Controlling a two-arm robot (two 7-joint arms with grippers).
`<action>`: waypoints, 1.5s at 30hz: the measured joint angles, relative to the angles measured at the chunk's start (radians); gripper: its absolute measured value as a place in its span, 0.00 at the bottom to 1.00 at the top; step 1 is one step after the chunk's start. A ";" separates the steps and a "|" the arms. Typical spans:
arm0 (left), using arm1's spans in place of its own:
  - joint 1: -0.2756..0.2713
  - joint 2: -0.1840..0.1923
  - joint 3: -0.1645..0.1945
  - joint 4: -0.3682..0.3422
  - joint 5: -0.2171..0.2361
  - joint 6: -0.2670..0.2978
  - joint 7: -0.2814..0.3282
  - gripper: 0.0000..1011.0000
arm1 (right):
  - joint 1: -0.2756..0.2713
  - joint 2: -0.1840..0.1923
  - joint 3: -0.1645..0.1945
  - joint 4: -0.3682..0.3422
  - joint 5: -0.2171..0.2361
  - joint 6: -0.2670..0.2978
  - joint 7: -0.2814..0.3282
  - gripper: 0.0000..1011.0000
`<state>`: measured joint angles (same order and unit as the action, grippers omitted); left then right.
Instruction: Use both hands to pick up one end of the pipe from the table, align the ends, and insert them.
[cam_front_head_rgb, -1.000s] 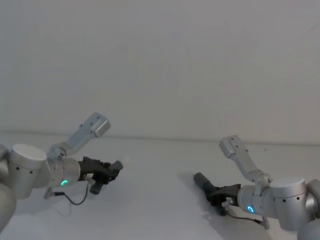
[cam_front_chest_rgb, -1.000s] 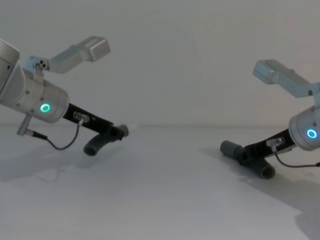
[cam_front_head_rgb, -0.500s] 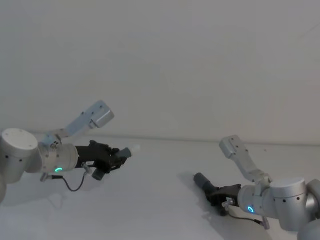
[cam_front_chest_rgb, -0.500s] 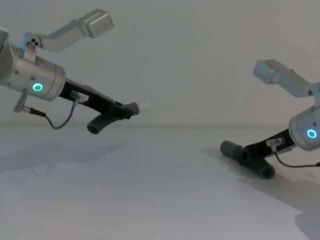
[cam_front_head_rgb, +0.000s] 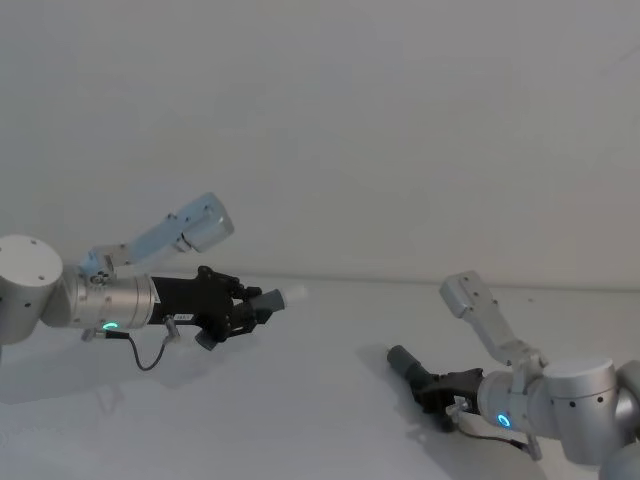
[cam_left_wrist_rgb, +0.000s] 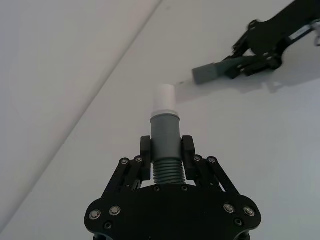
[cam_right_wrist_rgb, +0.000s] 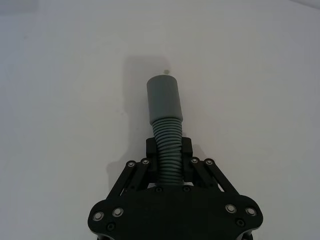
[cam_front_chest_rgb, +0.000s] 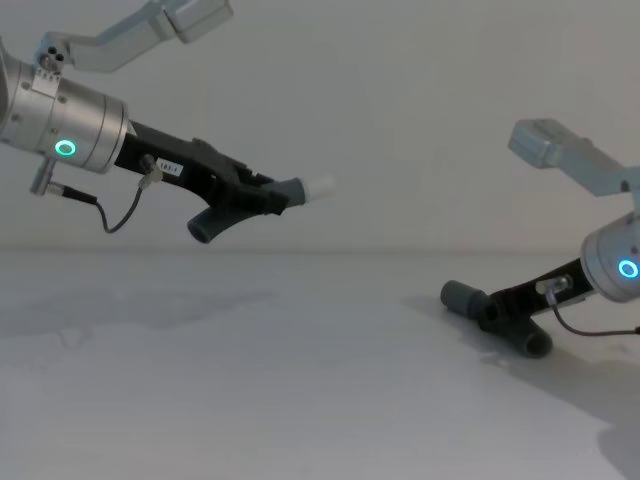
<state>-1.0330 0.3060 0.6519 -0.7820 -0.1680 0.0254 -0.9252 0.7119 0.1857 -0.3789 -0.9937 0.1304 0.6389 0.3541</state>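
shorter piece (cam_front_chest_rgb: 288, 190): held clear of the table (cam_front_chest_rgb: 300, 400), at 10 o'clock in the chest view; its bent tail hangs toward 7 o'clock.
white tip (cam_front_chest_rgb: 321, 187): long axis runs 9 to 3, and the tip points to 3 o'clock, toward the other arm.
longer piece (cam_front_chest_rgb: 462, 297): at 4 o'clock in the chest view, low down; its bent end seems to rest on the table.
socket (cam_right_wrist_rgb: 164, 97): the open end faces about 10 o'clock; the axis runs 4 to 10, out of line with the tip.
gap: the two ends are well apart.
left gripper (cam_left_wrist_rgb: 166, 147): fingers clamped on the smooth grey collar of the shorter piece.
right gripper (cam_right_wrist_rgb: 169, 150): fingers clamped on the ribs behind the socket.
step: by my reading, both pieces are gripped, one is raised, and aligning is not yet begun.
next move: the right arm should raise the longer piece and swing the socket to 9 o'clock, level with the tip. both axes must share one line before the ends close in.
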 joint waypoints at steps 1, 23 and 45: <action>-0.003 0.000 0.002 0.003 -0.002 -0.009 -0.009 0.32 | -0.003 0.004 -0.002 -0.004 0.000 -0.005 0.009 0.24; -0.085 -0.048 0.037 0.139 -0.081 -0.272 -0.307 0.32 | -0.039 0.147 -0.006 -0.048 0.061 -0.258 0.272 0.24; -0.177 -0.124 0.055 0.333 -0.141 -0.405 -0.507 0.32 | 0.008 0.275 -0.044 0.035 0.090 -0.533 0.561 0.24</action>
<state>-1.2099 0.1822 0.7069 -0.4494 -0.3087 -0.3792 -1.4322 0.7197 0.4607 -0.4231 -0.9588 0.2206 0.1062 0.9152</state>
